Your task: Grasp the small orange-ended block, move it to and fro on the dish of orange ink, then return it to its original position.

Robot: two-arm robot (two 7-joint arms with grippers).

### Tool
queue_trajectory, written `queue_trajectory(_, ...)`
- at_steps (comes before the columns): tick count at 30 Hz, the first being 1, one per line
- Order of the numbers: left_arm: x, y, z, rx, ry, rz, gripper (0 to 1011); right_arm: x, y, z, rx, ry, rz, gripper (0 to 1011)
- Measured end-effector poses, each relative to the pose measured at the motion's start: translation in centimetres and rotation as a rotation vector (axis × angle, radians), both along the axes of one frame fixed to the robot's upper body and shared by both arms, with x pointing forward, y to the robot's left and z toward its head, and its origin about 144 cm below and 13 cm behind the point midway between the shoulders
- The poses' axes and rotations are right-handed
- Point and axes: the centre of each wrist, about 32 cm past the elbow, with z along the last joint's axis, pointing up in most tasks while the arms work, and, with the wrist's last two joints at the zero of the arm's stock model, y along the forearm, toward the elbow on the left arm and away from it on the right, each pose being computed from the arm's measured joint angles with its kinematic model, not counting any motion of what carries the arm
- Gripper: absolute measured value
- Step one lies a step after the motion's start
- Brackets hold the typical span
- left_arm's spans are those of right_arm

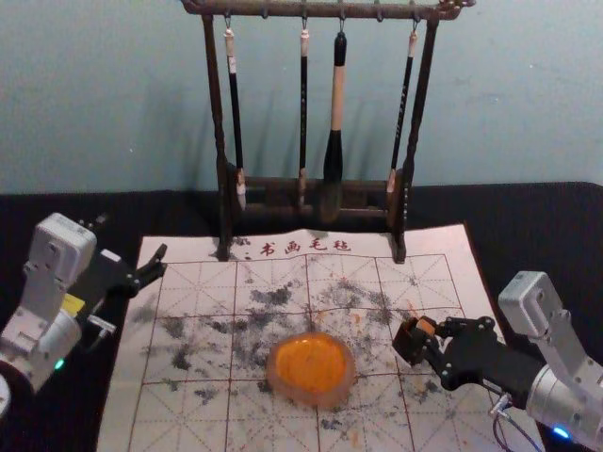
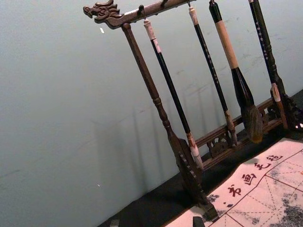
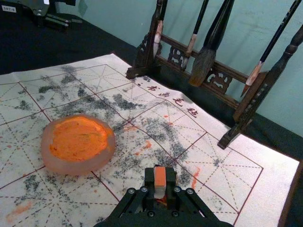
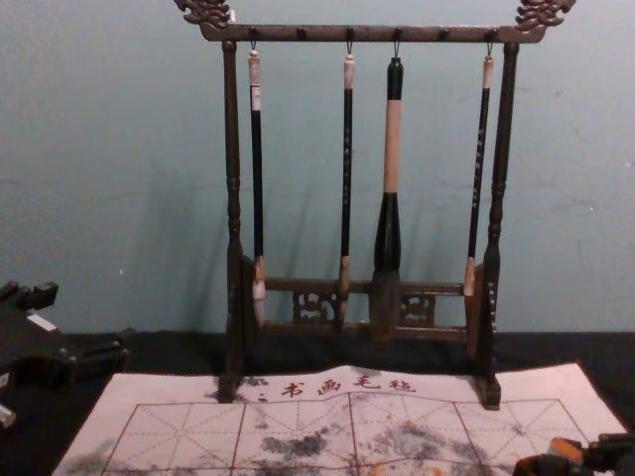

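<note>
In the head view, your right hand [image 1: 415, 341] reaches in from the right with the small orange-ended block [image 1: 423, 326] pinched between its fingers. They sit over the gridded calligraphy mat [image 1: 203, 433], to the right of the ink dish [image 1: 311, 365] and apart from it. You have the block's orange face looking up. Your left hand [image 1: 129, 240] is over the bench [image 1: 537, 202] at the mat's left edge, fingers spread with nothing between them. Behind the mat stands the brush rack [image 1: 213, 113], four brushes [image 1: 334, 169] hanging from it.

In your left wrist view, the fingertips stand apart, and the rack and brushes lie ahead.

In your right wrist view, the block is gripped tight from both sides. Its orange face is longer along the hand's reach than across it, and a pale face shows on the side nearer the hand. The fingers hide the rest, so you can't tell the whole block's long axis.

In the chest view, the block's orange shows low at the right, in the right hand; the spread left hand is at the left edge.
</note>
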Motion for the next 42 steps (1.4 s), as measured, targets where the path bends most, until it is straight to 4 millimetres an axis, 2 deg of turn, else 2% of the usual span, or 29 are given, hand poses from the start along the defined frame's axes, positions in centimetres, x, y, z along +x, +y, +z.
queue_trajectory(15,0.0,0.0,0.0,0.000,0.000,0.000,1001,-0.2,0.2,0.9,0.021,-0.012,-0.004,100)
queue_trajectory(29,0.0,0.0,0.0,0.000,0.000,0.000,1001,-0.5,0.1,2.8,0.062,-0.053,0.013,100)
queue_trajectory(42,0.0,0.0,0.0,0.000,0.000,0.000,1001,0.7,1.7,4.8,0.112,-0.057,0.111,100)
